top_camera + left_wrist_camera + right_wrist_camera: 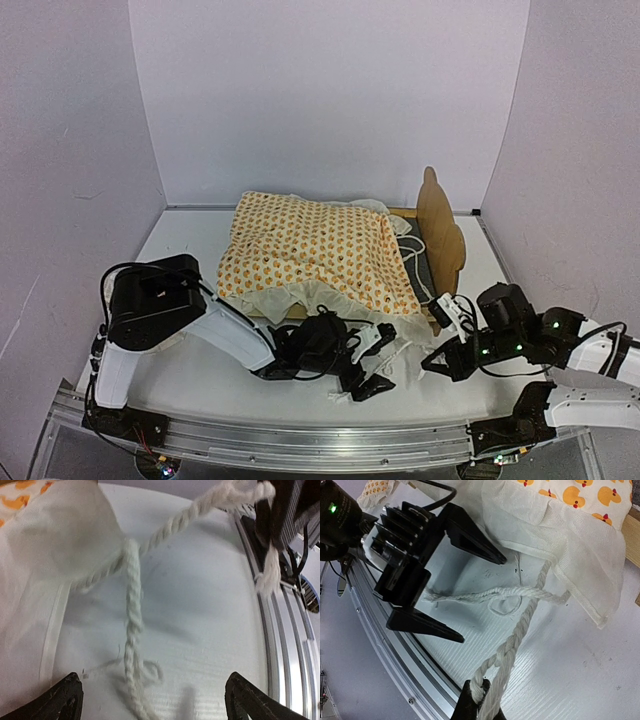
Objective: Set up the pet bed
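Pet bed [440, 235] sat at the back of the table [190, 240], long axis running sideways in the top view and headboard on the robot's right. The orange-dotted mattress cover [315, 250] was draped over most of the pet bed, with its ruffle spilling off the bed's near side. Both grippers worked just in front of that near side, toward the headboard end. Right gripper [432, 364] was fully closed, pinching one strand of the cover's white tie cord [131, 630]. That strand ran off its fingertips up to the ruffle corner and looked fairly taut. Left gripper [481, 600] was spread wide and held nothing. It sat a little further from the headboard end than the right gripper, the two near each other but apart. Key relation: the second, loose strand lay flat on the table between the left fingers [65, 700], long axis roughly in line with the left gripper's reach, running away from it toward the ruffle. Its frayed, curled end was nearest the jaws. Left arm was clearly the nearer one to that strand. My read: next grab would be the left's, and since the strand lay lengthwise between the fingers, a straight close might land on the curl rather than the cord body.
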Controlling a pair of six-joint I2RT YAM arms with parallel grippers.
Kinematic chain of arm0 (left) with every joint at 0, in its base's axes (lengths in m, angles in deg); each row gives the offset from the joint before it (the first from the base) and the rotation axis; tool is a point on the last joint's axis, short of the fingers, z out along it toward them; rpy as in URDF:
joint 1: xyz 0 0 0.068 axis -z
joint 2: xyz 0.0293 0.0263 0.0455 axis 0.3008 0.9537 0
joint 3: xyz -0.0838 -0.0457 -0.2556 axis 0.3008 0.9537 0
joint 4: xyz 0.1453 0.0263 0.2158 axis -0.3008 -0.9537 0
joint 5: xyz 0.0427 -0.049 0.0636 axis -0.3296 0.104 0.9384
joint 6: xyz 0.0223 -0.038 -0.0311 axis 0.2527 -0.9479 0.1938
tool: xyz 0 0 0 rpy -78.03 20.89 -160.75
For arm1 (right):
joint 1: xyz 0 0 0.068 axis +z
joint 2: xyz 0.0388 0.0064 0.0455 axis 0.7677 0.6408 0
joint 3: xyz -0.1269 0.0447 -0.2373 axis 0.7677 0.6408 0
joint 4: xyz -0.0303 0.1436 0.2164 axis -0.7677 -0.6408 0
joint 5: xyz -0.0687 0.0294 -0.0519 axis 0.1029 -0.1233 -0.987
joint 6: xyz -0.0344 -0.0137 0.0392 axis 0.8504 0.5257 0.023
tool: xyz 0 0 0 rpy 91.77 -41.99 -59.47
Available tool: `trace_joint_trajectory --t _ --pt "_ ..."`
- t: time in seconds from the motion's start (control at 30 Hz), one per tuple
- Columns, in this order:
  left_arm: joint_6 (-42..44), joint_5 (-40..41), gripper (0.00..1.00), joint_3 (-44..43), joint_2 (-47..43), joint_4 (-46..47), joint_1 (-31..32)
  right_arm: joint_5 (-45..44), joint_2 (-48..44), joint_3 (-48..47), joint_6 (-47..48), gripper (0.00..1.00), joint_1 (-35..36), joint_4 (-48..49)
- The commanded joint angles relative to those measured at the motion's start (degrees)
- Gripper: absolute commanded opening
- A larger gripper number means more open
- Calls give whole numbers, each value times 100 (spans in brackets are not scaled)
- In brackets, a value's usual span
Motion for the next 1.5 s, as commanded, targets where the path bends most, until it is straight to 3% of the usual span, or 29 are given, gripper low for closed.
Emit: trace_joint_trajectory --t 0.0,0.1,0.23,0.3,0.37,0.6,0.8,0.9,1.0,1.13,1.23,1.3,1.43,1.47 --pt "237 -198 97 -860 491 635 0 184 -148 -289 -25 0 33 -23" --pt "464 -321 82 -1104 756 607 -14 184 -167 -351 -8 0 29 -139" --pt "705 138 26 -745 397 372 -90 131 -293 -409 1 0 30 -333" --pt "960 395 9 -491 -79 66 -84 51 -333 -434 -21 0 32 -495" --pt "1056 580 0 -217 -666 -144 -83 -15 -259 -477 -57 0 30 -689" --pt "1090 656 0 -165 -2278 -819 -84 204 535 -669 -568 0 29 -1444" --pt "800 600 0 -34 -2815 -935 -86 -844 801 -880 -1371 0 29 -2558" --pt "506 624 0 261 -2918 -947 -85 -1566 581 -1050 -1692 0 32 -3179" --pt "335 656 0 579 -3012 -973 -81 -2042 156 -1111 -1519 0 30 -3122" --pt "142 292 0 760 -3049 -989 1 -1176 -62 -1234 -789 0 32 -2294" --pt "58 -456 0 457 -2614 -978 125 -487 -9 -1530 -398 0 34 -1969" --pt "25 -534 0 197 -2140 -975 224 -7 85 -1736 -170 0 32 -1952" --pt "105 -973 0 -167 -1376 -937 289 212 114 -1898 -69 0 34 -1968" --pt "163 -1149 4 -211 -1284 -927 284 234 143 -1943 -56 0 34 -1993"
